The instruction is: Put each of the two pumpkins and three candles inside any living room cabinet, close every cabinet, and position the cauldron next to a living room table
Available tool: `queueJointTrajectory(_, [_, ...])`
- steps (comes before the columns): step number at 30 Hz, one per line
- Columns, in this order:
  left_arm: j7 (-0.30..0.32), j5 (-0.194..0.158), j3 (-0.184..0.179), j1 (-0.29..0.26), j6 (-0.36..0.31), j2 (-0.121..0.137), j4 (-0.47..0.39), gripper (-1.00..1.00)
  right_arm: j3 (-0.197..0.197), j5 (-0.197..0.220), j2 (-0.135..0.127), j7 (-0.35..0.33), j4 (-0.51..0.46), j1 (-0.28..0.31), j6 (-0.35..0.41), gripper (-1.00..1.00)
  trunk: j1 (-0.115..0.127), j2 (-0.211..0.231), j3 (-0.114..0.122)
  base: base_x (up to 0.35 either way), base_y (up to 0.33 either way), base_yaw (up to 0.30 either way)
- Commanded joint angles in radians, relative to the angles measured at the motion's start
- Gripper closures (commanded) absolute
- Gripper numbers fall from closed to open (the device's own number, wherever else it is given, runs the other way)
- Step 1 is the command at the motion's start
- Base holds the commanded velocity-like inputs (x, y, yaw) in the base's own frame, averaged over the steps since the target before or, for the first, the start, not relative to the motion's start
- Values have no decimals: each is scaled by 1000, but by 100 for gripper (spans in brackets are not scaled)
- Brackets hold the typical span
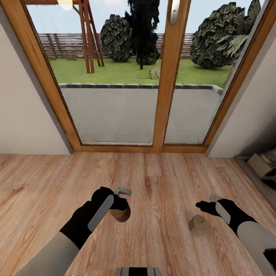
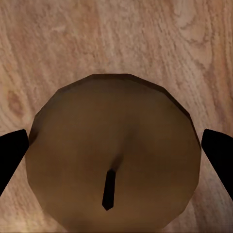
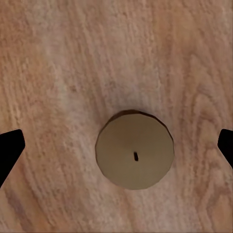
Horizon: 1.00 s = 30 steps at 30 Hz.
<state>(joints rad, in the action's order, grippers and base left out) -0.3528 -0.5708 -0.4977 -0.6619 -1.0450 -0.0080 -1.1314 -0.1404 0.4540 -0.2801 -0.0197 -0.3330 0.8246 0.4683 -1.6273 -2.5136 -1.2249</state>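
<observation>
The left gripper [image 1: 123,202] clasps a stubby beige wax candle [image 1: 121,213] by its sides above the wooden plank floor [image 1: 161,176]. The right gripper [image 1: 207,203] is spread wide over a second candle [image 1: 198,225] standing on the floor. Both look light, rigid and smooth: grip mid-height. Beyond is a glazed wooden-framed door [image 1: 168,76].

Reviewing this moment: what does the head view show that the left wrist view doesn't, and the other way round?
Head view alone: the glass door with its wooden frame and the garden beyond, the white walls, both arms, the right gripper, and a second candle on the floor near it.

Left wrist view alone: the top of the candle close up, with its dark wick, and a dark fingertip at each side of it.

Shared: the wood floor, the left gripper, and that same candle between its fingers.
</observation>
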Motion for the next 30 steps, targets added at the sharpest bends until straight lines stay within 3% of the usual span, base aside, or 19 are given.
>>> queueJointTrajectory(1, [-11,-9,-1,-1,-2,0,-1,100,-5,0,-1,-2,-1,0,3,-100,0,-1,-5,0,0,0])
queueJointTrajectory(6, [-12,-11,-1,0,-2,3,-47,100,-5,0,-1,-2,1,1,1,-100,-2,-2,-24,0,0,0])
queueJointTrajectory(11, [-12,-14,3,3,-2,7,-271,100,-6,0,-1,-2,2,1,0,-100,-5,-3,-43,0,0,0])
queueJointTrajectory(16, [-12,-18,5,5,-2,9,-370,100,-6,0,-1,-2,10,1,0,-100,-6,-4,-59,0,0,0])
queueJointTrajectory(30, [-12,-12,5,7,-2,11,-415,100,-4,0,-2,-2,15,1,0,-100,-6,-4,-59,45,0,0])
